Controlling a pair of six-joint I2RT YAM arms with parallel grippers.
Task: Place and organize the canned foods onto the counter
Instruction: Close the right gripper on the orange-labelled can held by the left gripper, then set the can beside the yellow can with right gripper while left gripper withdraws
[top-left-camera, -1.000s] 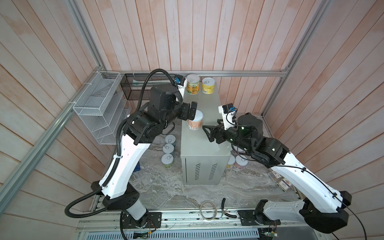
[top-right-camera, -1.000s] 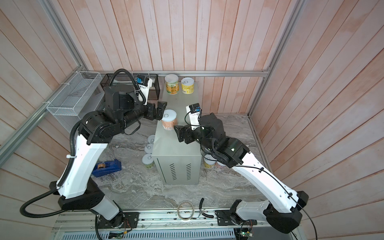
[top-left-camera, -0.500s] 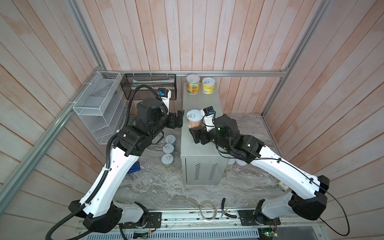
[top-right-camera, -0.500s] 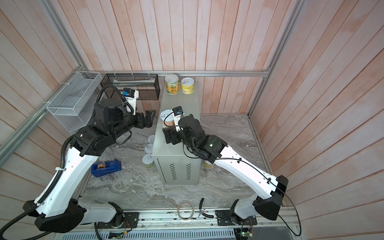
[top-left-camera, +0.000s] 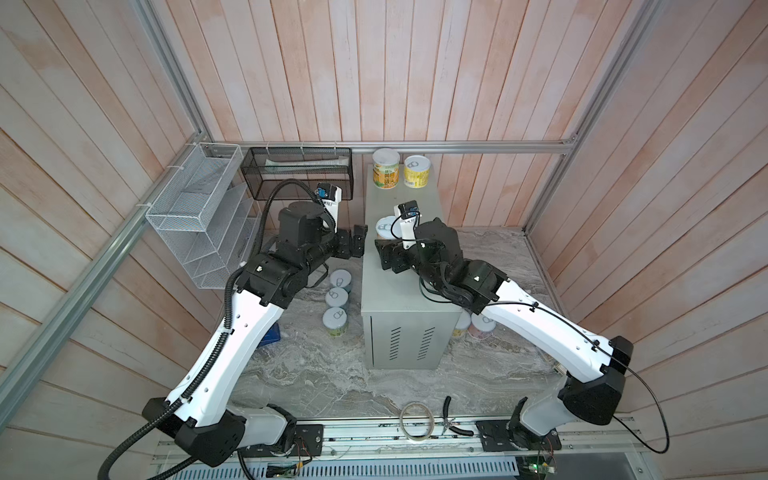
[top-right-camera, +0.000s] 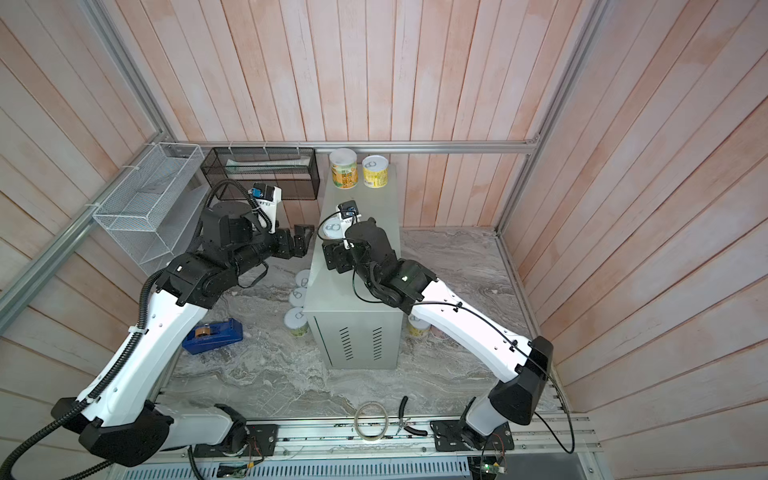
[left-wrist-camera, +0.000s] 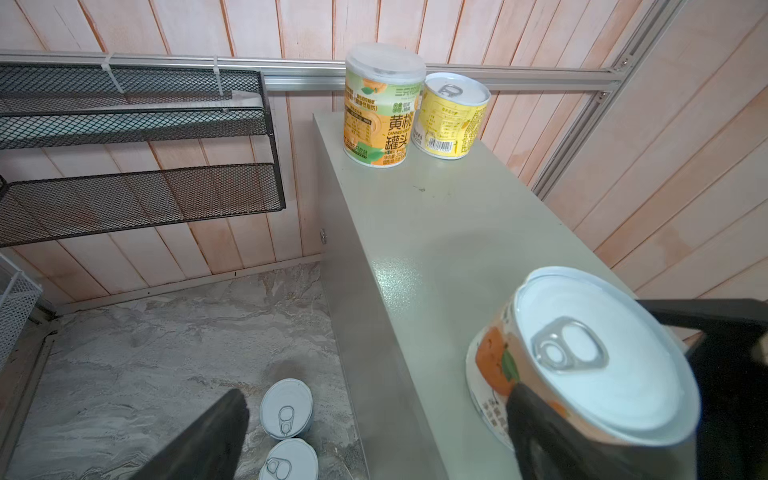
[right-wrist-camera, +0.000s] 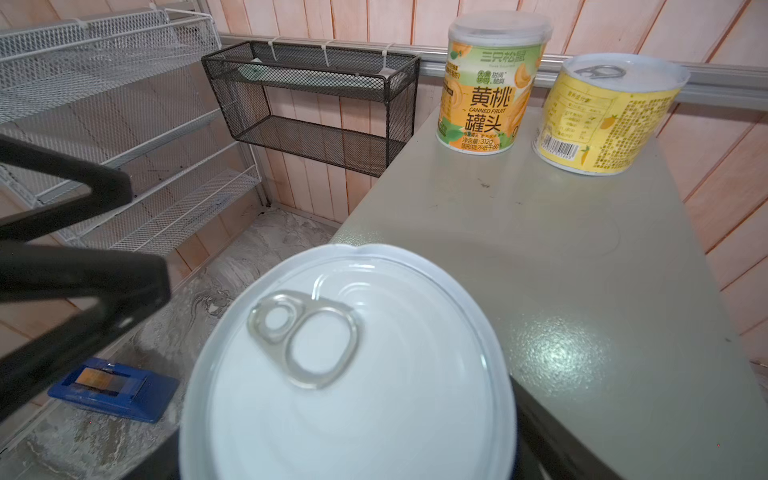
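Observation:
An orange-labelled can (top-left-camera: 384, 227) (left-wrist-camera: 590, 365) stands at the left edge of the pale grey counter (top-left-camera: 390, 295). My right gripper (top-left-camera: 383, 241) (right-wrist-camera: 365, 415) is open around it, just starting to close, its lid (right-wrist-camera: 345, 374) filling the right wrist view. My left gripper (top-left-camera: 358, 241) (left-wrist-camera: 376, 395) hangs open just left of the counter, close to that can. At the counter's back stand a tall peach can (top-left-camera: 385, 169) and a yellow can (top-left-camera: 417, 171). Three cans (top-left-camera: 336, 297) line the marble left of the counter. Two more cans (top-left-camera: 482, 326) sit to its right, partly under my right arm.
A white wire rack (top-left-camera: 199, 216) and a black mesh basket (top-left-camera: 297, 172) hang on the walls at the left. A blue tape dispenser (top-right-camera: 212, 336) lies on the marble by my left arm. A tape roll (top-left-camera: 415, 419) and pliers (top-left-camera: 451, 419) lie at the front edge.
My left gripper drew back left off the counter. My right gripper came in from the right and reached round the orange-labelled can, still open.

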